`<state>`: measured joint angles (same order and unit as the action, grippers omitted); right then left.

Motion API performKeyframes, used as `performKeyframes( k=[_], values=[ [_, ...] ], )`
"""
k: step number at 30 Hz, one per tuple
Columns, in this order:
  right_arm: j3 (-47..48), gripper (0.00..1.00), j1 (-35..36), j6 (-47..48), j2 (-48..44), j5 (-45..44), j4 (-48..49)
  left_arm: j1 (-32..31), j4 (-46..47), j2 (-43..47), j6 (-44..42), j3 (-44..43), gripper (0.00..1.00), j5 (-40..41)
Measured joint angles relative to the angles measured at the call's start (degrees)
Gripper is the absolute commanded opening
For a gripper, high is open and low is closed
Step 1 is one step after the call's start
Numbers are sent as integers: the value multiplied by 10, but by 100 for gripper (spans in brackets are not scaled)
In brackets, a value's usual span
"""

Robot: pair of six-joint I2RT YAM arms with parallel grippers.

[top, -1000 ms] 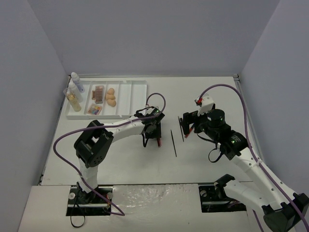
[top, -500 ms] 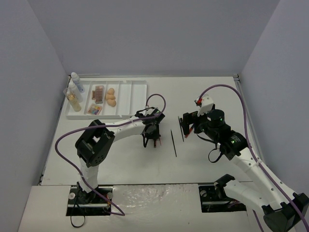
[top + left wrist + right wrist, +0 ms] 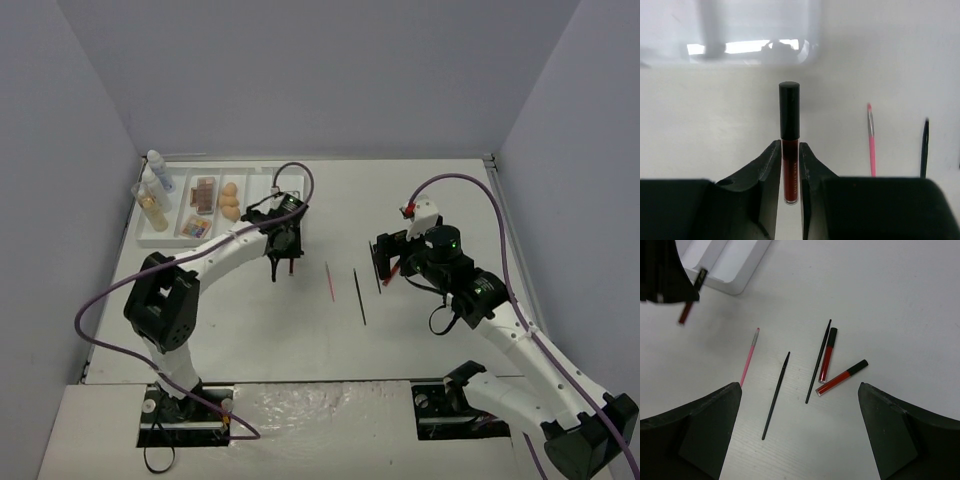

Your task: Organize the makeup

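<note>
My left gripper [image 3: 789, 146] is shut on a dark red lip gloss tube [image 3: 789, 150] with a black cap, held just off the table. From above, this gripper [image 3: 280, 266] hangs by the tray's near right corner. A pink pencil [image 3: 331, 282] and a black pencil [image 3: 360, 296] lie mid-table. My right gripper [image 3: 799, 390] stands open above a second black pencil [image 3: 818, 360] and two red gloss tubes [image 3: 828, 355] [image 3: 842, 377]. White bottles [image 3: 158, 170], a tan-filled tube [image 3: 150, 205], palettes [image 3: 205, 192] and peach sponges [image 3: 230, 200] are at the tray.
The white ridged tray [image 3: 250, 170] sits at the back left, against the left wall. My right gripper [image 3: 385, 262] hovers right of centre. Grey walls close in the table on three sides.
My left gripper has closed on the dark red gloss tube and carried it up and left toward the tray. The pink pencil now lies uncovered. The right arm has stayed put.
</note>
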<state>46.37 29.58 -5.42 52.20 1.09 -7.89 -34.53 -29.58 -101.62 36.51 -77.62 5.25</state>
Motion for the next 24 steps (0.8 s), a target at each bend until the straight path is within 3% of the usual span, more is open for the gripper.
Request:
performKeyframes(
  k=[8,15,20,24],
  values=[
    [1,95,-8,-57,46,-33,-1,193,23,-86,-129,-197,0,-29],
    [5,90,-21,-135,111,-82,-15,230,30,-249,-184,-331,2,-67],
    [12,83,-31,-175,139,-108,-24,231,31,-309,-196,-357,14,-91],
    [17,73,-57,-203,181,-109,-27,237,33,-333,-198,-384,34,-106]
  ],
)
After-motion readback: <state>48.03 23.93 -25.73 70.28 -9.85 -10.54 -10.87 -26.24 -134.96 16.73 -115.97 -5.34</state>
